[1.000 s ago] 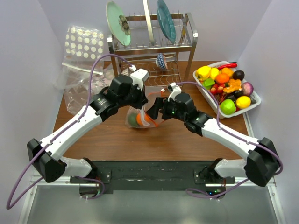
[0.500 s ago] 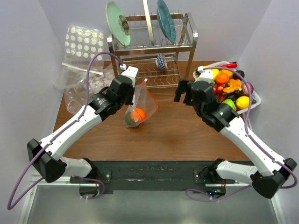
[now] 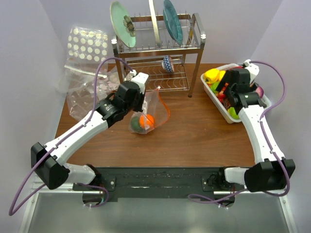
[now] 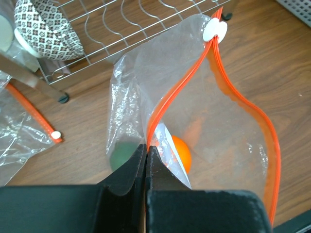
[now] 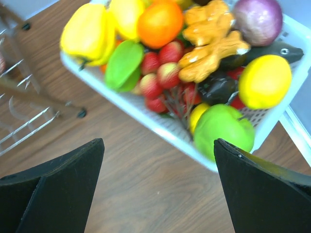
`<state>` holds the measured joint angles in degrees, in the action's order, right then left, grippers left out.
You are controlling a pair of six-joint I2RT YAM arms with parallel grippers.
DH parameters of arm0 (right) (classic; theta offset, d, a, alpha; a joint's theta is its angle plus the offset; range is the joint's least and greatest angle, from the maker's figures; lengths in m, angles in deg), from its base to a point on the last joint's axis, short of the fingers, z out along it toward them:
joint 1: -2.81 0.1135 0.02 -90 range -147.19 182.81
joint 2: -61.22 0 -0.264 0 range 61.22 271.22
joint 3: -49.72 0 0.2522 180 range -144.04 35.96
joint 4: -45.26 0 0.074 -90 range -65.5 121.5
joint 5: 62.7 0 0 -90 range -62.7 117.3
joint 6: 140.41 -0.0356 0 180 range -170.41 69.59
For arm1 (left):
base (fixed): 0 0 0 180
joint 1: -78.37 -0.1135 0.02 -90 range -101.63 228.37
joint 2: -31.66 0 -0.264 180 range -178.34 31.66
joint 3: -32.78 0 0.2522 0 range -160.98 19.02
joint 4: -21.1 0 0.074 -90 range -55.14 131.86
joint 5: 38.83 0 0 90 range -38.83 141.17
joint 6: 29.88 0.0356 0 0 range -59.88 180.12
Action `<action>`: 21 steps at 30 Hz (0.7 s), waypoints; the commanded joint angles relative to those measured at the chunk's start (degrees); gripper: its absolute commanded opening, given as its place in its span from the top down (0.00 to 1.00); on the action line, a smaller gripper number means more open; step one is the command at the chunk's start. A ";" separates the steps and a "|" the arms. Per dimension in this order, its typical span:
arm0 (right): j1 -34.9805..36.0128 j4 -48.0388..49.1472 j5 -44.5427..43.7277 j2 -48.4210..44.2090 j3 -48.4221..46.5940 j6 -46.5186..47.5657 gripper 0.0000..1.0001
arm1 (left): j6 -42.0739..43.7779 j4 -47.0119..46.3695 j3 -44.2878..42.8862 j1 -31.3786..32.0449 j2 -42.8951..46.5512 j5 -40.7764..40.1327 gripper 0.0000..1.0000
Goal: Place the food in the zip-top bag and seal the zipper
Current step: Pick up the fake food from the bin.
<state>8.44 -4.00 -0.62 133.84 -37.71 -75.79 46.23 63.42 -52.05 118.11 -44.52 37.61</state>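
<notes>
My left gripper (image 4: 146,146) is shut on the rim of the zip-top bag (image 4: 214,121), right at its orange-red zipper (image 4: 177,80). The bag hangs with its mouth open, and the white slider (image 4: 214,30) sits at the far end. Inside lie an orange fruit (image 4: 181,153) and a dark green one (image 4: 121,155). From above, the left gripper (image 3: 144,98) holds the bag (image 3: 154,109) up at mid-table. My right gripper (image 5: 158,141) is open with nothing in it. It hovers over the near edge of the white tray (image 5: 160,127) of food: green apple (image 5: 223,128), lemon (image 5: 265,80), yellow pepper (image 5: 87,34), orange (image 5: 160,22).
A metal dish rack (image 3: 160,48) with plates and a patterned bowl (image 4: 43,26) stands at the back. A dotted clear bag (image 3: 87,46) and another clear bag (image 4: 19,136) with an orange strip lie at the left. The tray (image 3: 219,108) sits at the table's right edge.
My right arm has pulled away from the bag and swung right to the tray, jaws open. The orange fruit now lies inside the bag. My left gripper still holds the bag's rim.
</notes>
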 commanded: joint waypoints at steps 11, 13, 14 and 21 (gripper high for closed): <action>-23.29 15.11 24.40 7.26 5.82 -9.24 0.02 | 0.71 -9.13 4.44 -0.28 2.35 5.38 1.00; -23.65 16.77 24.15 8.32 5.82 -10.29 0.02 | 0.79 -9.83 5.58 -0.28 2.70 5.74 1.00; -23.73 17.39 23.97 9.20 6.17 -10.64 0.02 | 0.71 -9.92 5.94 -0.28 2.97 6.00 1.00; -24.17 24.52 21.86 12.97 8.10 -13.55 0.04 | 0.62 -11.06 7.78 -0.28 4.73 7.23 1.00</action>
<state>-15.32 14.47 21.39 145.36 -29.88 -86.72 46.23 56.25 -45.01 118.14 -42.83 43.53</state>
